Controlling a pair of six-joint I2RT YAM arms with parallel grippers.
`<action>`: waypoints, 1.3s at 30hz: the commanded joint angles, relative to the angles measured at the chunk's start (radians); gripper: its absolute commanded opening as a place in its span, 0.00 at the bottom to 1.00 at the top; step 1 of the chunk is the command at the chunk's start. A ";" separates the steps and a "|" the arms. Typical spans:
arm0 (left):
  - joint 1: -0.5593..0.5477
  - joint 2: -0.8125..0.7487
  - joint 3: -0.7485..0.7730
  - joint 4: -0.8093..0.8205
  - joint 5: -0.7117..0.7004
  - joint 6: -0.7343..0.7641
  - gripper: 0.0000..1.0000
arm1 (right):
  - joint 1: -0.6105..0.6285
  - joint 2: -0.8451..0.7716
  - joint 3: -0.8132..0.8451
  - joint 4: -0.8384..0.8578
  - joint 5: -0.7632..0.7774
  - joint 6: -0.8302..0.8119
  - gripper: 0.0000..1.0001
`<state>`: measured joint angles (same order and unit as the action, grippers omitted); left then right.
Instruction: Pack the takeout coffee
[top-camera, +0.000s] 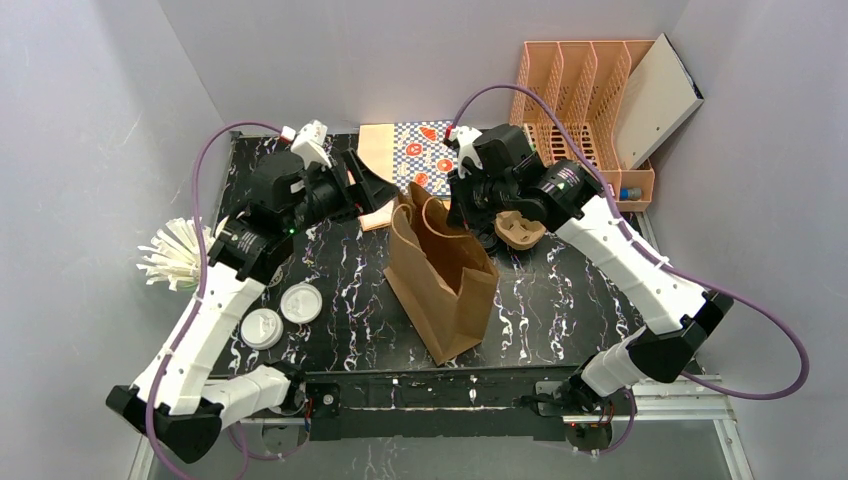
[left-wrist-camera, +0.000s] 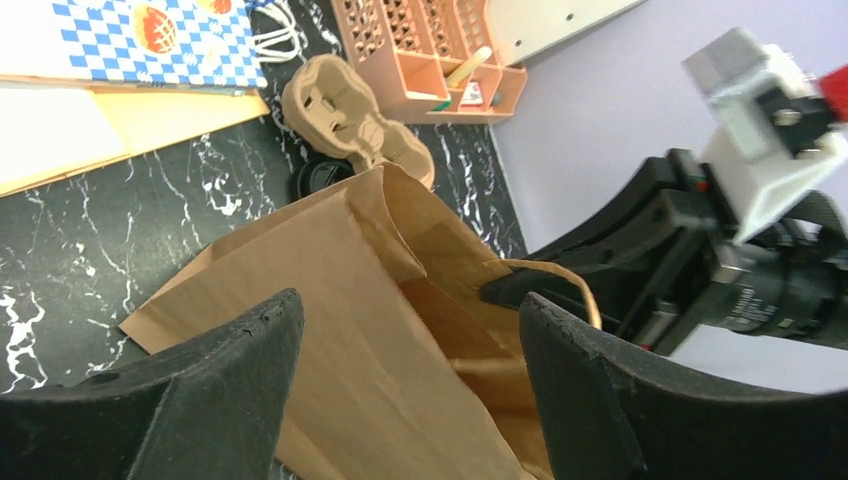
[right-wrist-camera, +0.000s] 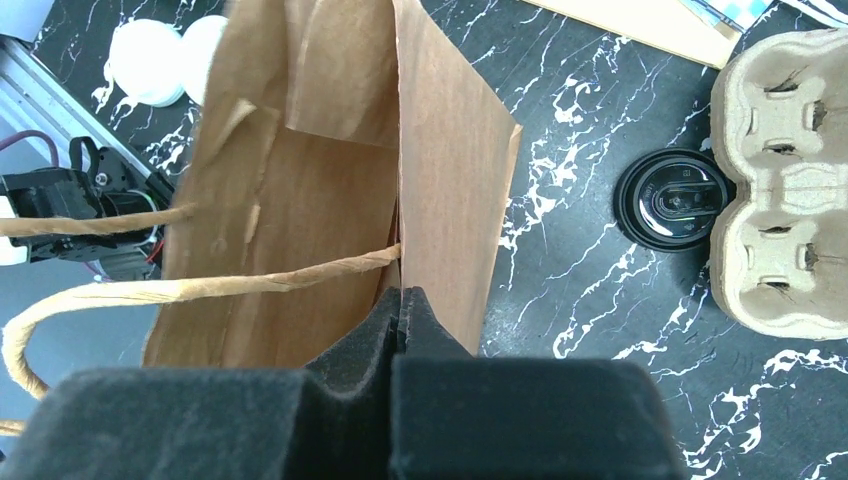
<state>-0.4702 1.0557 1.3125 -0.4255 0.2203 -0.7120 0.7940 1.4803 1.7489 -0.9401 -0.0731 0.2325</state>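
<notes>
Right end effector pinched shut on brown paper bag rim; left end effector wide open, empty. Bag-holding step imo. Next: left fetches white-lidded paper cups.

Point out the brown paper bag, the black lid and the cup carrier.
brown paper bag (top-camera: 440, 290), top external view, its side panel.
black lid (right-wrist-camera: 681, 197), right wrist view, its centre.
cup carrier (right-wrist-camera: 788, 182), right wrist view, its central ridge.
</notes>
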 joint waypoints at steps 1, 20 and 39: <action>-0.007 0.019 0.018 -0.045 0.000 0.019 0.75 | 0.007 -0.011 0.032 0.026 0.018 0.015 0.01; -0.041 0.105 -0.031 -0.125 -0.052 0.018 0.75 | 0.016 -0.003 0.034 0.037 0.041 0.025 0.01; -0.042 0.066 0.007 -0.398 -0.360 0.222 0.16 | 0.016 -0.081 -0.031 0.091 0.276 0.128 0.01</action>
<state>-0.5079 1.1538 1.2762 -0.7330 -0.0654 -0.5335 0.8082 1.4521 1.7306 -0.9245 0.1139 0.3168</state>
